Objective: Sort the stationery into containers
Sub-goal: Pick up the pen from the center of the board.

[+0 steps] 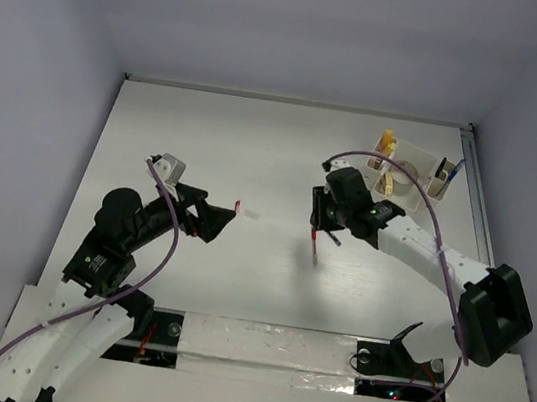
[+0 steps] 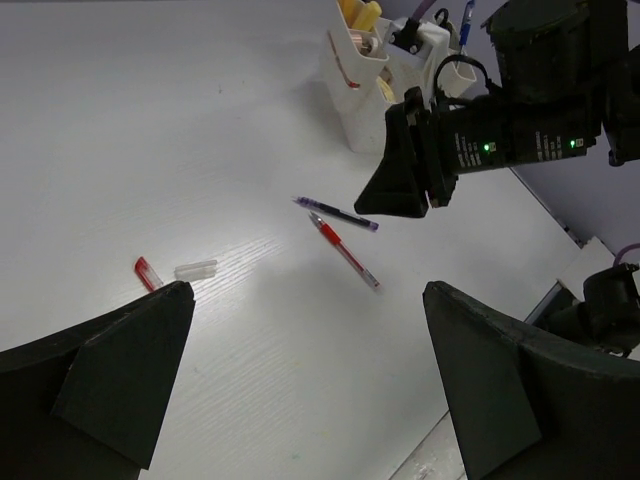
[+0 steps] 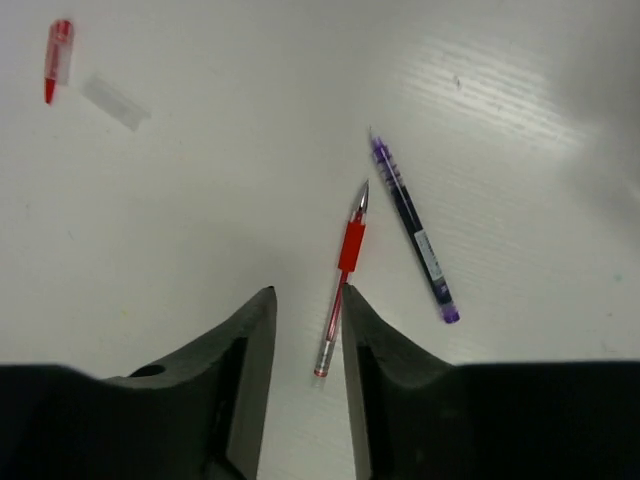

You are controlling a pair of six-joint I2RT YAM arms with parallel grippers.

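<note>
**Top view.** Above the white table (image 1: 207,141), the left arm reaches forward from the near left corner with its elbow bent. The left gripper (image 1: 217,221) points right toward the table's middle, jaws spread wide and holding nothing. The right arm rises from the near right, folds at the elbow and runs leftward. The right gripper (image 1: 321,224) points down over a red pen (image 1: 314,244). A cream organizer (image 1: 420,151) stands at the far right, with items in its compartments.

**Left wrist view.** Both dark fingers (image 2: 120,370) frame the scene, far apart. Between and beyond them, the red pen (image 2: 343,250) and a purple pen (image 2: 335,213) lie on the table, close together at an angle. A red cap (image 2: 148,272) and a clear cap (image 2: 196,269) lie just beside each other to the left. White print beside two green lights on the right gripper's body is too small to read.

**Right wrist view.** The jaws stand a little apart, not clamped. The red pen's (image 3: 342,270) rear end lies in the gap, close against one finger (image 3: 365,370), with its tip pointing away. The purple pen (image 3: 412,230) lies beside it; the print on its label is illegible.
</note>
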